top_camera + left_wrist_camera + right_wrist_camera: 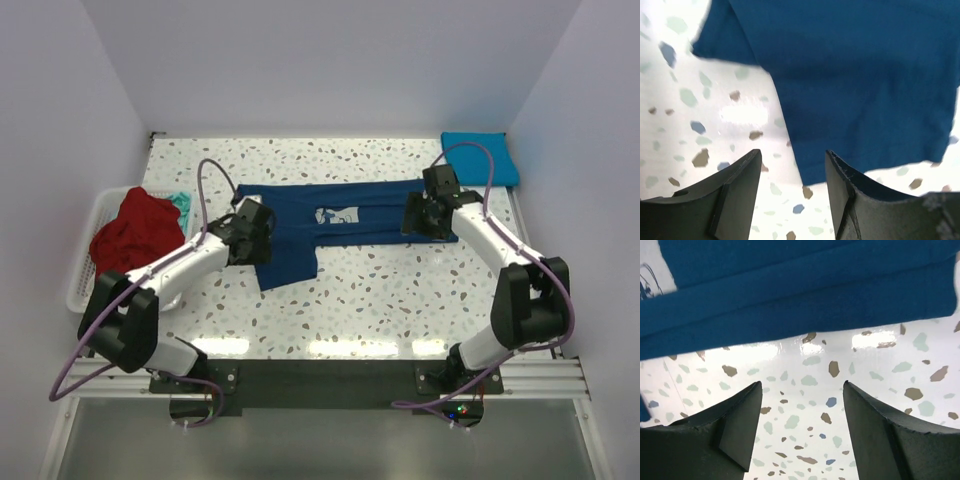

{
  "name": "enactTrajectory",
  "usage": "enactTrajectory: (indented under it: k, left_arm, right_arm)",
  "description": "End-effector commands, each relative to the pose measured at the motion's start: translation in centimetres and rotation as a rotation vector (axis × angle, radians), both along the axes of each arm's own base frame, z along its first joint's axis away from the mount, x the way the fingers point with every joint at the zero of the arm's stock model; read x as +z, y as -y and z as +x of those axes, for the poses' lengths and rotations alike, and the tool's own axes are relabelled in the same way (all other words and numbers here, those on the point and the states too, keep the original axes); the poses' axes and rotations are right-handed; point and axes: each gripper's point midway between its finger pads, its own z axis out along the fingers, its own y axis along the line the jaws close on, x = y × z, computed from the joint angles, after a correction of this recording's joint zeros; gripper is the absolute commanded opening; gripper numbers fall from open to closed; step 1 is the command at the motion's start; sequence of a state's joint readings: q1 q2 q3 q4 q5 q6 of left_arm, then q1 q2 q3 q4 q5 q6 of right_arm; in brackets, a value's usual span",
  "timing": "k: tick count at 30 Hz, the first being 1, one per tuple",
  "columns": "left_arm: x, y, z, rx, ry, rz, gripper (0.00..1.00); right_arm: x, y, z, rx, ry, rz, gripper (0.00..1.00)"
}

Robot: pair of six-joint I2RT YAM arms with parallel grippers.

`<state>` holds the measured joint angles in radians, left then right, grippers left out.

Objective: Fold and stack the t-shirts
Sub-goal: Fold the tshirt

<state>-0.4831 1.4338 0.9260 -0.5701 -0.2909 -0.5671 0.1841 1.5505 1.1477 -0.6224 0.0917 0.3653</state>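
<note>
My wrist views show what the overhead hides: the left gripper (792, 159) and the right gripper (802, 390) both stand parted and grip nothing, with the white terrazzo-speckled table (875, 365) between their fingers and a corner of the navy shirt also showing between the left one's. From above I see pale lilac walls (320, 70) boxing the table in. The navy blue cloth t-shirt with a pale print (330, 225) lies as a long folded band across the table's middle. One flap at its left end trails toward the near edge.

1 navy tee (330, 225), 1 turquoise tee (480, 158), 1 red tee (138, 232) & 1 teal tee (182, 205) = 4 in all, plus 1 white slatted basket (78, 285), 1 terrazzo table (380, 300), 2 robot arms (left arm (180, 262), right arm (492, 235)).
</note>
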Motion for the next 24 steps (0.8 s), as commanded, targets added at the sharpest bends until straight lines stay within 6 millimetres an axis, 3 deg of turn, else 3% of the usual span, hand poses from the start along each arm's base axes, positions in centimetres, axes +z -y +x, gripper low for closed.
enactTrajectory:
  k: [1, 7, 17, 20, 23, 24]
  left_arm:
    - [-1.1, 1.3, -1.6, -0.030, -0.024, -0.007, 0.57]
    - [-2.4, 3.5, -1.7, -0.064, -0.032, -0.031, 0.54]
    - [-5.5, 6.3, -2.3, -0.118, -0.091, -0.030, 0.53]
    - [-6.6, 6.0, -3.1, -0.111, -0.133, -0.009, 0.48]
    - [-6.9, 5.7, -3.7, -0.101, -0.145, -0.002, 0.35]
    - [-6.9, 5.6, -3.6, -0.100, -0.141, -0.001, 0.25]
  right_arm:
    - [0.4, -1.4, -0.4, 0.048, 0.045, 0.043, 0.69]
    - [-1.0, -2.9, -2.0, 0.096, 0.006, 0.070, 0.75]
    - [-2.6, -2.9, -4.1, 0.114, -0.029, 0.069, 0.76]
    - [-2.8, -3.2, -4.6, 0.130, -0.035, 0.087, 0.76]
    - [-3.1, -3.1, -5.0, 0.135, -0.043, 0.087, 0.76]
    - [-3.2, -3.0, -5.0, 0.133, -0.042, 0.086, 0.76]
